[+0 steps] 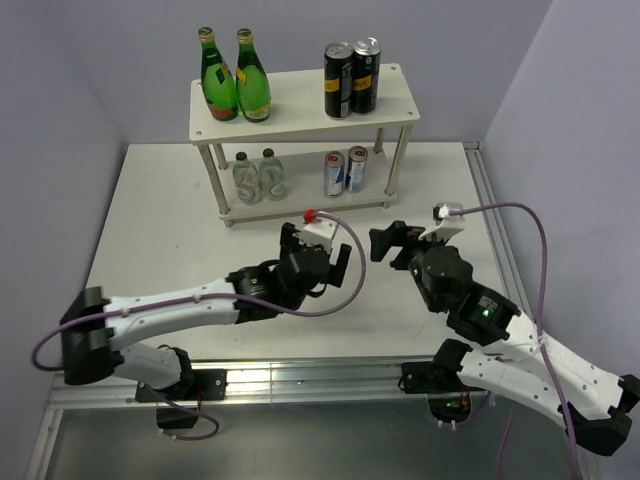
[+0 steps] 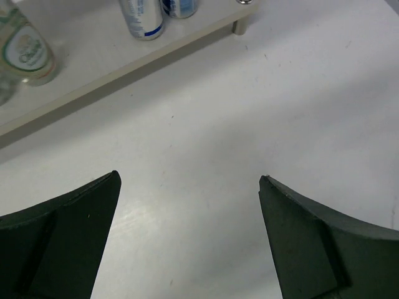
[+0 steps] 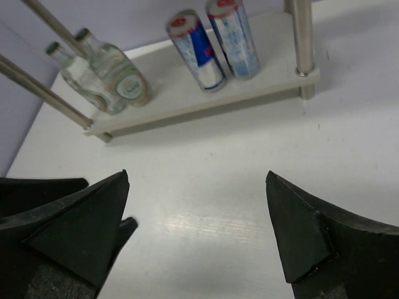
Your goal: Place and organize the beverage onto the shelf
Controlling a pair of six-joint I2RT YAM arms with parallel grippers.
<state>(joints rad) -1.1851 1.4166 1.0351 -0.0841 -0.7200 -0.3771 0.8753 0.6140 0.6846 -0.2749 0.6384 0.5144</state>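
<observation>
The cream-white shelf (image 1: 300, 120) stands at the back of the table. Two black cans (image 1: 350, 78) stand on its top board at the right. Two clear bottles (image 1: 258, 175) stand on the lower board at the left, and two silver cans (image 1: 345, 170) at the right. My left gripper (image 1: 316, 252) is open and empty over the table in front of the shelf. My right gripper (image 1: 393, 240) is open and empty just to its right. The left wrist view shows the open gripper (image 2: 190, 176), a silver can (image 2: 142, 18) and a clear bottle (image 2: 28, 50). The right wrist view shows the open gripper (image 3: 197, 175), the silver cans (image 3: 215, 43) and the clear bottles (image 3: 106, 71).
Two tall green glass bottles (image 1: 235, 85) with yellow labels stand on the top board at the left. The shelf's front right leg (image 3: 302, 37) is near my right gripper's line. Walls close the table (image 1: 180, 250) at the back and sides. The two grippers are close together.
</observation>
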